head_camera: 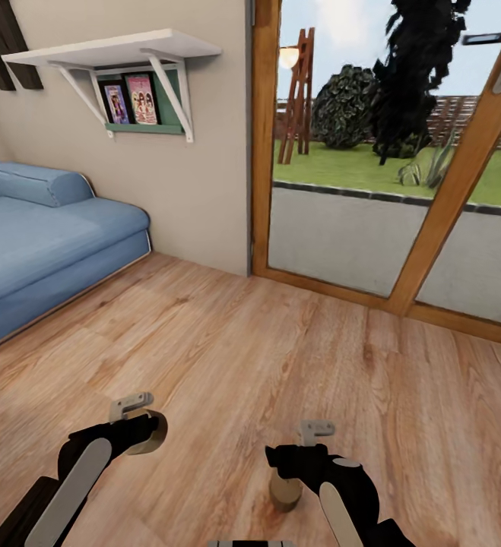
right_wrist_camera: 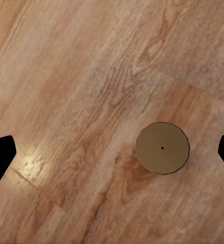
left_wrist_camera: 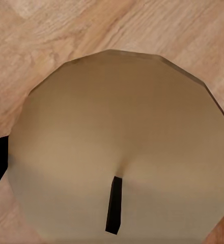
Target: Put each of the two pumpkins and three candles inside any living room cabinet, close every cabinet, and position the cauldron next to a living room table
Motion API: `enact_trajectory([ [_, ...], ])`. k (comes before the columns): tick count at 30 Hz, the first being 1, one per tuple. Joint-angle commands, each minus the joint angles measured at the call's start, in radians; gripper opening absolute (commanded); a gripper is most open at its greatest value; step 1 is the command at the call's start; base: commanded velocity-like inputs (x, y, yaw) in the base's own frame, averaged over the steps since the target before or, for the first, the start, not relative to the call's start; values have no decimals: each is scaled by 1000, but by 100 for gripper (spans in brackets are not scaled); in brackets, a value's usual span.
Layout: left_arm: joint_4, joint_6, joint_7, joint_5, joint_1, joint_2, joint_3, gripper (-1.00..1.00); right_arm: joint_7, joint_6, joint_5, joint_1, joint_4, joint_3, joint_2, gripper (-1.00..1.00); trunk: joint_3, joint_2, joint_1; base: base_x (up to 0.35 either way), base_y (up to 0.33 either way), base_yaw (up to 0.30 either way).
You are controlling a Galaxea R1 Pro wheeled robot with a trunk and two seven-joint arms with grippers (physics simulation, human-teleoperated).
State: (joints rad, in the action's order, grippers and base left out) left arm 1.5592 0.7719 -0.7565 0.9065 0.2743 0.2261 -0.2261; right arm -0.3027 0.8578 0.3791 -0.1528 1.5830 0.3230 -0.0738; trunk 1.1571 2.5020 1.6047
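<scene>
1. Left gripper point(head_camera: 145, 425), arm bent low over the floor point(head_camera: 280, 342), apparently clamps a candle point(left_wrist_camera: 119, 147); contact unclear.
2. Right gripper point(head_camera: 299, 456) spread wide, empty, directly above second candle point(right_wrist_camera: 162, 148) standing on the floor.

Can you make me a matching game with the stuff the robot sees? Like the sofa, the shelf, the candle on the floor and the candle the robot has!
Things:
1. sofa
2. shelf
3. candle on the floor
4. candle at the left gripper

Descriptions:
A. white, up on the wall
B. standing on the wood planks below the right gripper
C. blue, along the wall
D. so near the left wrist camera that its wick looks big

Pairs: 1-C, 2-A, 3-B, 4-D
</scene>
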Motion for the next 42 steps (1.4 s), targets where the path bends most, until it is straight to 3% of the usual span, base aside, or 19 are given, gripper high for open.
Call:
enact_trajectory([
  [1,1,0,-9,9,1,1,-2,-100,-10,3,11,-1,1,1,0,100,1,0,0,60,77,0],
  [18,1,0,-8,9,0,1,-4,-100,-23,4,-13,-3,-25,-18,-2,100,1,0,0,1,48,0],
  [23,1,0,-7,9,0,0,-14,-100,-78,-5,-9,-43,-192,-56,-5,100,1,0,0,7,1,0],
  [27,2,0,-7,8,0,1,-24,-100,-104,-32,-1,-172,-421,-66,-7,100,1,0,0,1,0,0],
  [29,2,0,-7,9,0,1,-26,-100,-107,-65,0,-206,-486,-67,-7,100,1,0,0,0,0,0],
  [34,2,0,-7,9,0,1,-27,-100,-111,-105,1,-236,-547,-64,-11,100,12,1,1,0,0,0],
  [42,2,0,-6,9,0,1,-27,-100,-111,-113,1,-241,-560,-58,-16,100,43,3,5,0,0,0],
])
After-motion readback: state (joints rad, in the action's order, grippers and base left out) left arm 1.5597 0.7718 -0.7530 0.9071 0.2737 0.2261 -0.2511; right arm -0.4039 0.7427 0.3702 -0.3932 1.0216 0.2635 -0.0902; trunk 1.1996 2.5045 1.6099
